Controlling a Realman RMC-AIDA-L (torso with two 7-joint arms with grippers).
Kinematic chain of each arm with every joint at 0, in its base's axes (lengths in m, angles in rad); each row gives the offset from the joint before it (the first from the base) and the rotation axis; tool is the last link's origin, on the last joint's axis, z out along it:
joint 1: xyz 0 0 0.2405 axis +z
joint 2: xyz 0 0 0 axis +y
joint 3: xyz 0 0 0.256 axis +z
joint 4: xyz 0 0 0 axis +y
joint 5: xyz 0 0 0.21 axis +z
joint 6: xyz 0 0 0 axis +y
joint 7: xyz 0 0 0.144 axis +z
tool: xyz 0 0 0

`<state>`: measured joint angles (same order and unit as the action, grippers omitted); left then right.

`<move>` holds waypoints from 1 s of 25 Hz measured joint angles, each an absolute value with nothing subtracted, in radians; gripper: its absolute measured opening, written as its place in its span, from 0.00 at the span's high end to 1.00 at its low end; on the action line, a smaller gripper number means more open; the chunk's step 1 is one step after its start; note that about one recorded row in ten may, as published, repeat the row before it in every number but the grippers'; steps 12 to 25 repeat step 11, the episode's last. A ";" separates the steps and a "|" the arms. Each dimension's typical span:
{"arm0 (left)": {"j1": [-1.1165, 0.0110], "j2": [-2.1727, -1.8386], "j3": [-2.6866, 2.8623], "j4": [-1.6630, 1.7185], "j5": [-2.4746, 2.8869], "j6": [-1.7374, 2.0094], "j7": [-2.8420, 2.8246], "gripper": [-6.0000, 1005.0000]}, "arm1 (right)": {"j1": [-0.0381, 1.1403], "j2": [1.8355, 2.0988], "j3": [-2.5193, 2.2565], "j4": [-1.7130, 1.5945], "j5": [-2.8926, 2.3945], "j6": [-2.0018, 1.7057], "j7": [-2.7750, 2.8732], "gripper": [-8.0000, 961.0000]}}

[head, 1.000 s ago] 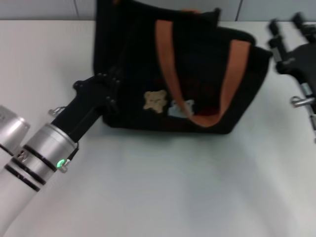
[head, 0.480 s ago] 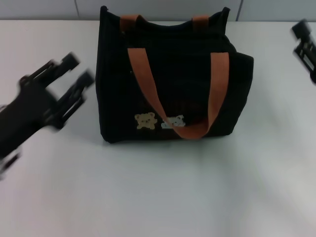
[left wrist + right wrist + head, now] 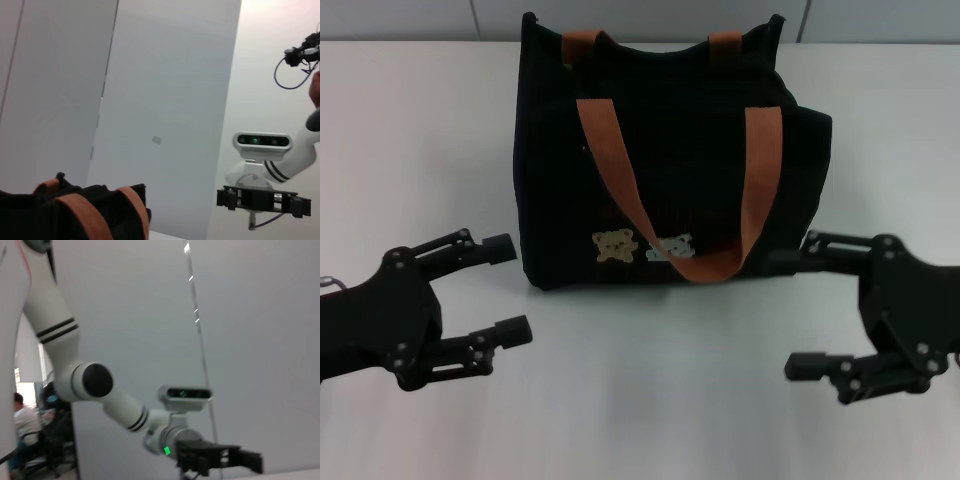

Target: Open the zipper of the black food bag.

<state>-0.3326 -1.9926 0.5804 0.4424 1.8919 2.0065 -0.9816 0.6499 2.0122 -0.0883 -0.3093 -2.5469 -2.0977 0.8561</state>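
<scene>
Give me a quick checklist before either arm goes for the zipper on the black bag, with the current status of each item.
1. Bag upright and steady: ok. The black food bag stands on the white table.
2. Left tool open: ok. The left tool sits near the bag's left lower corner, fingers spread, holding nothing.
3. Right tool open: ok. The right tool sits by the bag's right lower corner, fingers spread, holding nothing.
4. Zipper pull located: cannot tell. The zipper blends into the black top edge.
5. Zipper open: cannot tell.
6. Handles out of the way: ok. The rear orange-brown strap falls over the back of the top edge.
</scene>
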 joint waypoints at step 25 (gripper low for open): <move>-0.331 -2.003 0.588 0.452 1.888 2.011 -0.994 0.18 | 0.655 2.040 -0.102 -0.347 -2.548 -2.115 0.880 0.14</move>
